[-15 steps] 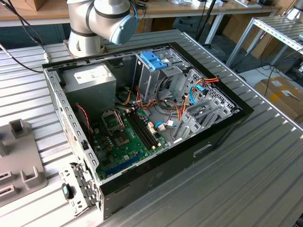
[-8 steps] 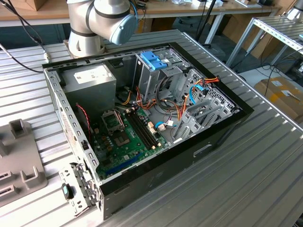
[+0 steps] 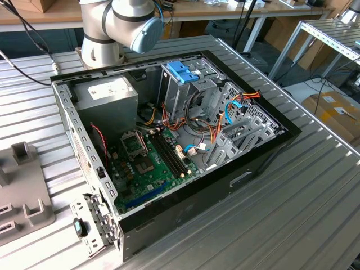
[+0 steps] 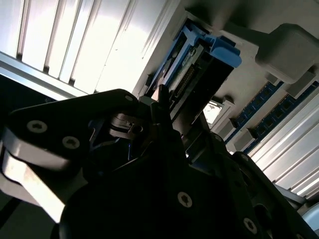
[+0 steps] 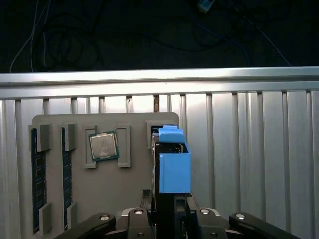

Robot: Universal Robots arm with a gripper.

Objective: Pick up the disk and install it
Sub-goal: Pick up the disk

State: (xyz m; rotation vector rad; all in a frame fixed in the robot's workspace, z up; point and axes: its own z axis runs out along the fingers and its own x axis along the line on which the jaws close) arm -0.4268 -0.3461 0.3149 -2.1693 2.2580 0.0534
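You are looking at a ribbed metal table [image 3: 315,185] with a large open computer case [image 3: 264,152] lying on it, side panel off. Inside the case sit a green motherboard [image 3: 149,166], a grey power supply box [image 3: 107,93] and, in the drive cage at the far side, a bare blue bracket [image 3: 183,72]. The pale grey arm [image 3: 121,22] rises behind the case. At the exterior view's left, apart from the case, a flat grey tray [image 3: 22,197] rests on the table.

In the first wrist view you look straight down on that tray [image 5: 109,199]. The disk [image 5: 174,172] stands on edge at 1 of the tray's slots, its bright blue carrier facing you; whether it has left the slot you cannot tell. The black pincer [image 5: 169,209] is set narrow, 1 finger on each side of the disk, gripping it. The second wrist view shows the disk [image 4: 219,50] end-on beyond the dark pincer body.

Beside the disk, the tray holds 1 square processor chip [image 5: 103,146] in a recess and 2 blue memory sticks [image 5: 34,179] side by side in grooves.
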